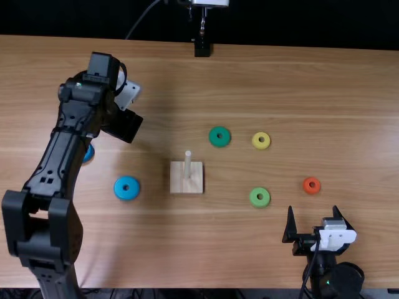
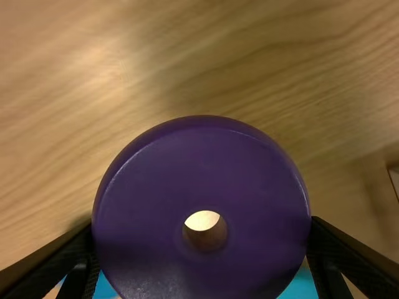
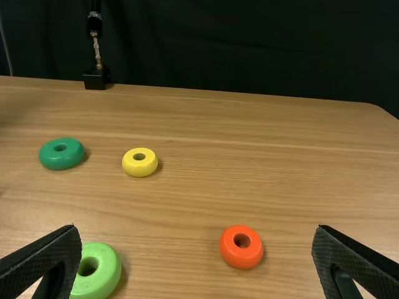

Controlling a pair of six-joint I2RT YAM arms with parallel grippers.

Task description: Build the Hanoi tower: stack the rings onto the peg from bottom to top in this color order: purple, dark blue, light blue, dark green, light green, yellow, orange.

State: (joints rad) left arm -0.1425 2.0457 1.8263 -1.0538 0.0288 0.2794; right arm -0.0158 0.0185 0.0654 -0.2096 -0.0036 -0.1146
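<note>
- Between the two fingers of the left tool (image 2: 201, 240), the purple ring (image 2: 149, 187) is held by opposite sides of its rim, flat face towards the wrist camera.
- From that tool, taking 12 as the far edge of the desk (image 1: 237, 249), the bare peg (image 1: 187, 163) lies at about 4 o'clock; the next move turns on this line, and the left arm (image 1: 57, 159) is the nearer one.
- The ring's hole probably runs close to upright, though the top view hides it behind the wrist; it would need to match the standing peg before lowering.
- The left arm reaches up from the near edge, bent at the wrist, its tool aimed around 4 o'clock.
- The right tool (image 1: 313, 215) is spread wide, pointing to 12, with the orange ring (image 1: 312, 185) just ahead.
- Seen from the peg, the light blue ring (image 1: 127, 187) sits at 8 o'clock, the dark green ring (image 1: 219, 136) at 2.
</note>
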